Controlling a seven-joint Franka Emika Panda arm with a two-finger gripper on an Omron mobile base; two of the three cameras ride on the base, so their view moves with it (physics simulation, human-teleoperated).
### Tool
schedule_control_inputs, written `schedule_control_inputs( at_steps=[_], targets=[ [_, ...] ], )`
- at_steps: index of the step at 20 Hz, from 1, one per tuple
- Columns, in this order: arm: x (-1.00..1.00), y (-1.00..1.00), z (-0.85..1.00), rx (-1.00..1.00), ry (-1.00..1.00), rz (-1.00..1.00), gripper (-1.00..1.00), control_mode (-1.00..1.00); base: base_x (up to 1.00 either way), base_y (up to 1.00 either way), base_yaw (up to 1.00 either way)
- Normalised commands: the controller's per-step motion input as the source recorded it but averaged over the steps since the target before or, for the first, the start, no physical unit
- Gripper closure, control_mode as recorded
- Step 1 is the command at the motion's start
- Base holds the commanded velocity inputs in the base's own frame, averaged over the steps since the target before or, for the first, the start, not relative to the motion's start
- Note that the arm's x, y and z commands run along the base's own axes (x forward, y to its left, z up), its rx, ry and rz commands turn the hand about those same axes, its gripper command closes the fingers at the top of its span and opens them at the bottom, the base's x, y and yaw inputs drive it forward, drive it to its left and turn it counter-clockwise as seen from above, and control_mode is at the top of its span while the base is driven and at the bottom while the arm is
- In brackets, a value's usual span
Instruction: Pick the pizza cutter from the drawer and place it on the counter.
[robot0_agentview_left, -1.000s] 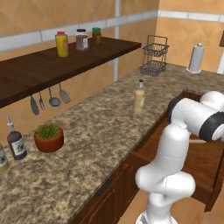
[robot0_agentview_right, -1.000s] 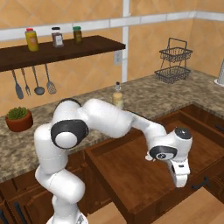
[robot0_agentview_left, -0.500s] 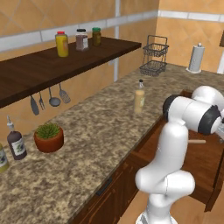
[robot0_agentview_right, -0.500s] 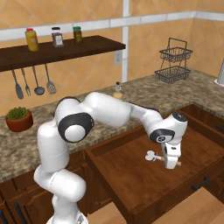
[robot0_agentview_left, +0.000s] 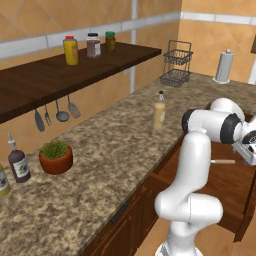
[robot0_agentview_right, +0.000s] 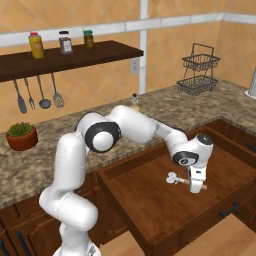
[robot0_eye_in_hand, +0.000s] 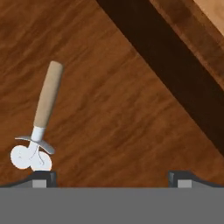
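Note:
The pizza cutter (robot0_eye_in_hand: 46, 98) lies flat on the floor of the open drawer (robot0_eye_in_hand: 118, 109), its tan handle pointing away and its white wheel just beside my left fingertip (robot0_eye_in_hand: 43, 176). My gripper (robot0_eye_in_hand: 112, 177) is open and holds nothing; the cutter sits off to the left of the gap between the fingers. In the right base view the gripper (robot0_agentview_right: 196, 183) hangs low inside the drawer (robot0_agentview_right: 160, 212), with the cutter's wheel (robot0_agentview_right: 175, 177) showing at its left. The left base view shows the tan handle (robot0_agentview_left: 223, 161) in the drawer (robot0_agentview_left: 220, 187) below the speckled counter (robot0_agentview_left: 100, 165).
A tan bottle (robot0_agentview_left: 159, 111) stands on the counter near the drawer. A potted plant (robot0_agentview_left: 56, 156) and a dark bottle (robot0_agentview_left: 18, 162) sit further left. A wire basket (robot0_agentview_left: 177, 70) and a paper towel roll (robot0_agentview_left: 224, 66) are at the far end. A dark shelf (robot0_agentview_left: 50, 75) overhangs the counter.
My hand has swung from the drawer's front part back over the cutter and turned at the wrist. The cutter lies where it was.

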Motion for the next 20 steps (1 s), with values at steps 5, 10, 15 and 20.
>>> schedule_control_inputs(
  at_steps=[5,10,15,20],
  targets=[
    [0.52,-0.08,-0.48,0.0,0.03,-0.11,-1.0,-1.0,0.0,0.0,0.0],
    [0.44,-0.15,-0.29,0.0,0.01,-0.02,-1.0,-1.0,0.0,0.0,0.0],
    [0.27,-0.18,-0.48,0.0,0.03,0.0,-1.0,-1.0,0.0,0.0,0.0],
    [0.33,-0.24,-0.48,0.0,0.0,0.0,-1.0,-1.0,0.0,0.0,0.0]
  ],
)
